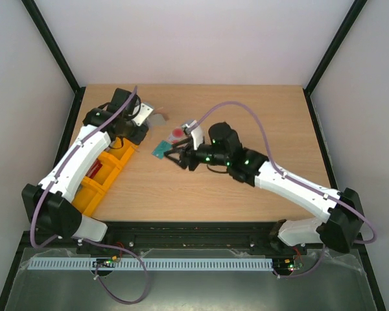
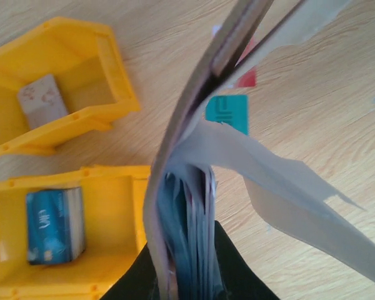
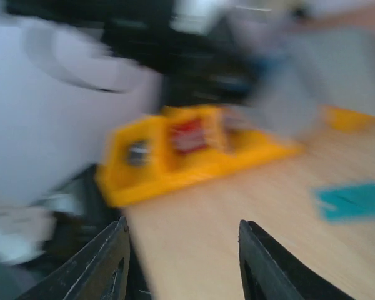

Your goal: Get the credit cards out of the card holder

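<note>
Nearest the overhead lens, two arms rise from the near edge of the wooden counter (image 1: 201, 194); positions below are given relative to the yellow bin row (image 1: 100, 181), which lies along the counter's left side. The left arm (image 1: 71, 162) runs above the bin row to its far end. The right arm (image 1: 292, 184) reaches in from the opposite side and ends well to the right of the bins. The left hand (image 1: 137, 118), at the far end of the bin row, is clamped shut on the card holder (image 2: 178, 150). The holder is seen edge-on from the left wrist, with its grey inner flaps splayed apart above the counter. The right hand (image 3: 184, 250) has its jaws parted with nothing between them; its wrist view is motion-blurred. Several compartments of the bin row hold things, among them a blue item (image 2: 53, 225) in one and a pale slip with reddish marks (image 2: 42, 100) in the next. The teal card (image 1: 161, 150) lies flat on the bare counter just to the right of the bins, outside the holder. The pale card (image 1: 177, 134), marked with a red disc, lies slightly farther from the bins than the teal card. From the left wrist it is partly hidden behind the holder.
</note>
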Controlling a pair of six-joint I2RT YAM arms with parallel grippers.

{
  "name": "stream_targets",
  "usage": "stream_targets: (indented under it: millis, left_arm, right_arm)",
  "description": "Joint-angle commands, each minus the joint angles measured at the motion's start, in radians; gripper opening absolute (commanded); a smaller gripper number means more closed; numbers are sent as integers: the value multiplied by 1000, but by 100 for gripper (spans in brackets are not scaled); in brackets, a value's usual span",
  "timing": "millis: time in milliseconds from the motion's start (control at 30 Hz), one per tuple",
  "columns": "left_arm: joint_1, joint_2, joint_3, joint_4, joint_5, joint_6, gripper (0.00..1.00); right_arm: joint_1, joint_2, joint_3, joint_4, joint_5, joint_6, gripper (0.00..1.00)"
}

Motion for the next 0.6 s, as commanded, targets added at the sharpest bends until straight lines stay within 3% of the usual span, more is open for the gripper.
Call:
stream_targets:
  millis: [0,100,233,300,400,567]
  left_arm:
    - [-20,48,92,-44,127,-64,2]
    - [-20,38,119,-37,299,-120,2]
    - [-20,-9,68,12,551,-172,2]
    - [-19,-22,64,7,568,-172,2]
    - [-13,-33,64,14,599,-172,2]
    - [1,-29,67,26,679,-190,2]
  right_arm:
    - [62,-5,-136,638,-358,211,44]
    - [83,35,-182,882,-259,300,35]
    - [150,63,-143,748,44,164,27]
    - [150,60,-160,736,131,158,21]
    - [149,75,-149,691,165,153,20]
    - [150,143,-110,650,61,152,15]
